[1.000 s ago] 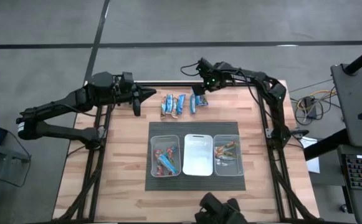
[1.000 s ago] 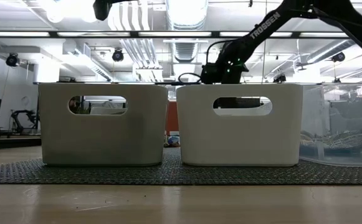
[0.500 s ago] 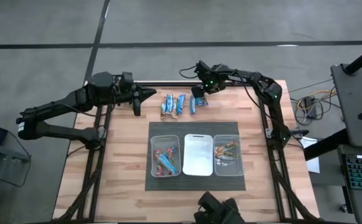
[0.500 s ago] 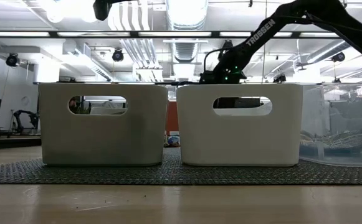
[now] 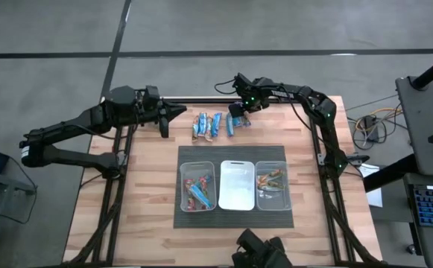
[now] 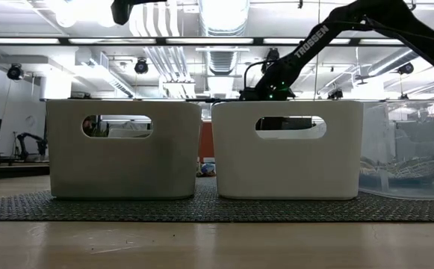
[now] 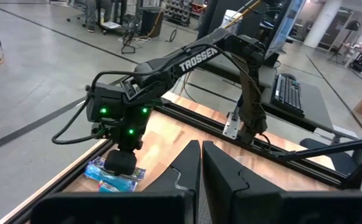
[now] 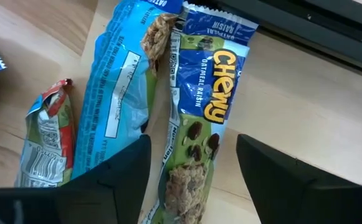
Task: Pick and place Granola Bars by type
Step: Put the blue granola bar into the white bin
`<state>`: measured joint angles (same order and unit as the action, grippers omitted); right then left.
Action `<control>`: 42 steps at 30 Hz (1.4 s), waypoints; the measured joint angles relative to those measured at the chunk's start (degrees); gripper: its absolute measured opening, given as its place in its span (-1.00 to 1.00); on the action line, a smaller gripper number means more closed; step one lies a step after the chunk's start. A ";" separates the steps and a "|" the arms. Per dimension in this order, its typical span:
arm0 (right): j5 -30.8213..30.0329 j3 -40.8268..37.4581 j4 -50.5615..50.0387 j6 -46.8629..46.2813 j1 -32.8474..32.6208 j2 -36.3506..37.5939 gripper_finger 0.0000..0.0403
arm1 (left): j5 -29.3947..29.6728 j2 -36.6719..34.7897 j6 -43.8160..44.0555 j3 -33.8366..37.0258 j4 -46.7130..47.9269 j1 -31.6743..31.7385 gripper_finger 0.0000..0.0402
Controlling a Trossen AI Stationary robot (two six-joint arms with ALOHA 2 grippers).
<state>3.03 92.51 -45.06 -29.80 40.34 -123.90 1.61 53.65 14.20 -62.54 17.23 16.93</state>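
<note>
Several granola bars [image 5: 215,124] in blue wrappers lie side by side on the wooden table near its far edge. My right gripper [image 5: 235,119] points down over the rightmost of them, open. In the right wrist view its fingers stand on either side of a blue and green Chewy bar [image 8: 199,118], apart from it, and a lighter blue bar [image 8: 121,93] lies beside it, partly under one finger. My left gripper [image 5: 179,112] hangs shut above the far left of the table, pointing toward the bars.
Three small bins stand in a row on a dark mat [image 5: 231,152]. The left bin [image 5: 197,186] holds blue and red bars, the middle bin [image 5: 236,186] shows nothing inside, and the right bin [image 5: 271,184] holds brownish bars. A black rail [image 8: 293,25] runs just behind the bars.
My right gripper has come down toward the rightmost bars at the table's far edge, still pointing down.
</note>
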 joint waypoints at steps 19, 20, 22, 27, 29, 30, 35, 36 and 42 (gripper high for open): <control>-0.02 0.00 -0.04 0.02 0.00 0.00 -0.53 | -0.01 0.01 0.12 0.00 0.00 -0.01 -1.00; -0.04 0.00 -0.03 0.02 0.00 0.00 -0.57 | -0.01 0.02 0.40 0.00 0.00 0.00 -1.00; -0.04 -0.02 -0.02 0.05 0.00 0.00 -0.64 | -0.01 0.02 0.79 0.00 0.00 0.00 -1.00; -0.04 -0.02 -0.02 0.21 0.00 0.02 -0.79 | -0.01 0.02 0.96 0.00 -0.01 -0.01 -1.00; -0.04 -0.02 -0.02 0.31 0.00 0.02 -0.82 | -0.01 0.02 0.98 0.00 0.00 0.00 -1.00; -0.04 -0.02 -0.02 0.40 0.00 0.02 -0.83 | -0.01 0.02 0.98 0.00 0.00 0.00 -1.00; 0.03 -0.02 -0.04 0.66 0.00 0.02 -0.86 | -0.01 0.02 1.05 0.00 0.00 0.00 -1.00; 0.11 -0.02 -0.07 0.90 0.00 0.04 -0.86 | -0.01 0.02 1.06 0.00 -0.01 -0.01 -1.00; 0.52 -0.07 -2.52 2.19 0.02 1.11 -0.86 | -0.03 0.02 1.46 0.00 -0.02 0.00 -1.00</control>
<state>3.55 92.44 -47.58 -27.60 40.36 -122.78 1.58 53.67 15.65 -62.54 17.22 16.93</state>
